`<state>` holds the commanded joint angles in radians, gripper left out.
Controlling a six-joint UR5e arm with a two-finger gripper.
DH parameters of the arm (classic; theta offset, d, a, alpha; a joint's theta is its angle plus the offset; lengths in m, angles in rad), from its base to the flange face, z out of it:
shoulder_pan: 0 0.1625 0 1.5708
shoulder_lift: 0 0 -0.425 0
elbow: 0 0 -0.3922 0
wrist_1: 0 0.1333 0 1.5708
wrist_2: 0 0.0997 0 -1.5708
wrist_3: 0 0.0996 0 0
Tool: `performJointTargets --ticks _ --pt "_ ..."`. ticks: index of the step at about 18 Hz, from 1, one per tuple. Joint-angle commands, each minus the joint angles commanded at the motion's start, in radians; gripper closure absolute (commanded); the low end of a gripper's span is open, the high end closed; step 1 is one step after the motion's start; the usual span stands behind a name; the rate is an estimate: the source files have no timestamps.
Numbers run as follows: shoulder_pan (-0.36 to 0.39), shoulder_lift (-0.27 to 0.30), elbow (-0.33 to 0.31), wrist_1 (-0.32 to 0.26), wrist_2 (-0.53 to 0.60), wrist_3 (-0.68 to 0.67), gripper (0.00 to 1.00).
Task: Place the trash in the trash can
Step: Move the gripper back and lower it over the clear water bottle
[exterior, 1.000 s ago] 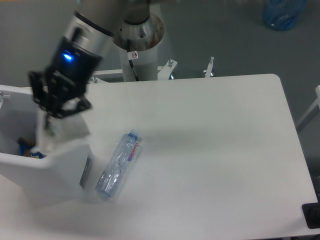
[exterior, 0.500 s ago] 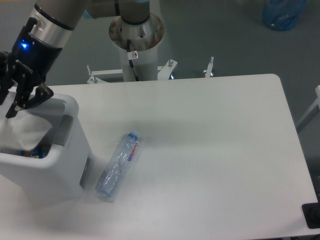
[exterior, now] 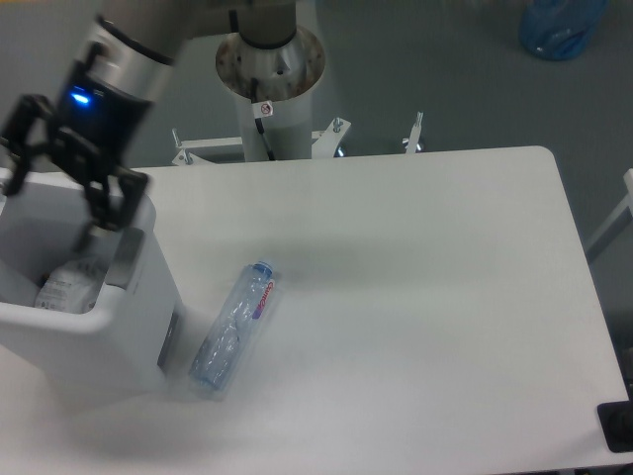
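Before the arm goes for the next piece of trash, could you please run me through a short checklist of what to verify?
1. Crumpled white paper wad is inside the large white plastic trash can: ok.
2. Gripper jaws are spread with nothing between them: ok.
3. Gripper is above the can's rim, not down inside it: cannot tell.
4. Crushed clear plastic water bottle with blue cap is lying on the white table, close beside the can but outside it: ok, ready to pick.
5. No other object lies on the table between gripper and bottle: ok.
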<state>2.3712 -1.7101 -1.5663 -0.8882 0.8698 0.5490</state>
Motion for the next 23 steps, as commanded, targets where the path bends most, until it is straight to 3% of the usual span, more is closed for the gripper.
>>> performJointTargets --ticks 3,7,10,12,16,19,23 --pt "0.083 -0.083 0.035 0.0 0.002 0.002 0.0" --pt "0.099 -0.201 0.068 -0.006 0.009 -0.001 0.0" --pt "0.091 -0.246 0.069 -0.021 0.099 -0.004 0.0" --pt "0.077 -0.275 0.08 -0.064 0.113 -0.004 0.0" --pt "0.033 -0.356 0.167 -0.221 0.187 0.0 0.0" --pt "-0.027 -0.402 0.177 -0.256 0.294 0.0 0.0" --pt "-0.082 -0.439 0.177 -0.282 0.333 -0.003 0.0"
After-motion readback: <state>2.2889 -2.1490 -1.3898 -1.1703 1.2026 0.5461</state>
